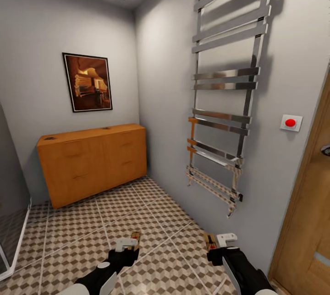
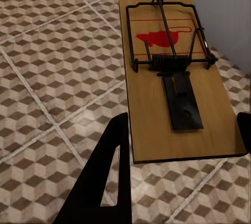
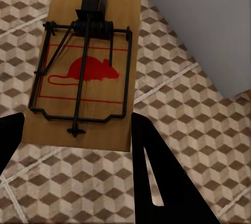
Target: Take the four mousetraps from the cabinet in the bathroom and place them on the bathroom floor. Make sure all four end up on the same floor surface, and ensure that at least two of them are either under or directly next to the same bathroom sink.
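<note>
Each gripper holds one mousetrap above the cube-patterned bathroom floor. My left gripper is shut on a tan mousetrap with dark wire and a red mouse mark; one black finger presses its edge. My right gripper is shut on a second mousetrap, with its fingers on either side of the board. The orange-brown cabinet stands against the far wall. Two small dark flat things lie on its top, too small to identify. The sink is out of view.
A chrome towel rail hangs on the right wall, with a red button beside it. A wooden door is at the far right. A glass panel stands at the left edge. A framed picture hangs above the cabinet.
</note>
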Motion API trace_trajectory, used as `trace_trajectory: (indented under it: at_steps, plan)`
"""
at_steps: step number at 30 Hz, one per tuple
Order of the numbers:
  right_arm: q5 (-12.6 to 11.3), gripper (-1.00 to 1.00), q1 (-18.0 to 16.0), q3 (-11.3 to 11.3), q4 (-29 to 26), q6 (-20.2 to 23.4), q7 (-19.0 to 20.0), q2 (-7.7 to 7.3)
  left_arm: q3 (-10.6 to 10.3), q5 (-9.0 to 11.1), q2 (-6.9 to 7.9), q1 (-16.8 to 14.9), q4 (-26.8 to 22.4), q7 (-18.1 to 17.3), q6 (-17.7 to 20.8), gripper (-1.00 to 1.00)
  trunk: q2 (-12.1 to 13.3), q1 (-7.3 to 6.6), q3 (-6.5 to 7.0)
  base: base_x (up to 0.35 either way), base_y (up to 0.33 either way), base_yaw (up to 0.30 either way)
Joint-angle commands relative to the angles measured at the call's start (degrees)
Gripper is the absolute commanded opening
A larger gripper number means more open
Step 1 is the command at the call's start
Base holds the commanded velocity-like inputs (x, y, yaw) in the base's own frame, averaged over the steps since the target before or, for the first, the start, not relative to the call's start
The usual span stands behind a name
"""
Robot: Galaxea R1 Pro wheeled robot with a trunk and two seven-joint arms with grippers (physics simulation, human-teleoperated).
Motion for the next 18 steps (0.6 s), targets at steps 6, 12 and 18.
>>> trace_trajectory:
  at_steps: [6, 12, 18]
  plan:
    - [0.4, -1.0, 0.0, -0.4, 0.2, 0.4, 0.2, 0.08, -0.6, 2.2, 0.08, -0.1, 0.3, 0.0, -0.4, -1.0, 0.0, 0.0, -0.05, 0.0, 0.0, -0.014]
    - [0.5, -1.0, 0.0, -0.4, 0.2, 0.4, 0.3, 0.02, -0.7, 2.2, 0.08, -0.1, 0.3, 0.0, -0.4, -1.0, 0.0, 0.0, -0.05, 0.0, 0.0, 0.0]
    - [0.5, -1.0, 0.0, -0.3, 0.2, 0.6, 0.4, 0.02, -0.7, 2.2, 0.01, -0.1, 0.3, 0.0, -0.4, -1.0, 0.0, 0.0, 0.02, 0.0, 0.0, -0.039]
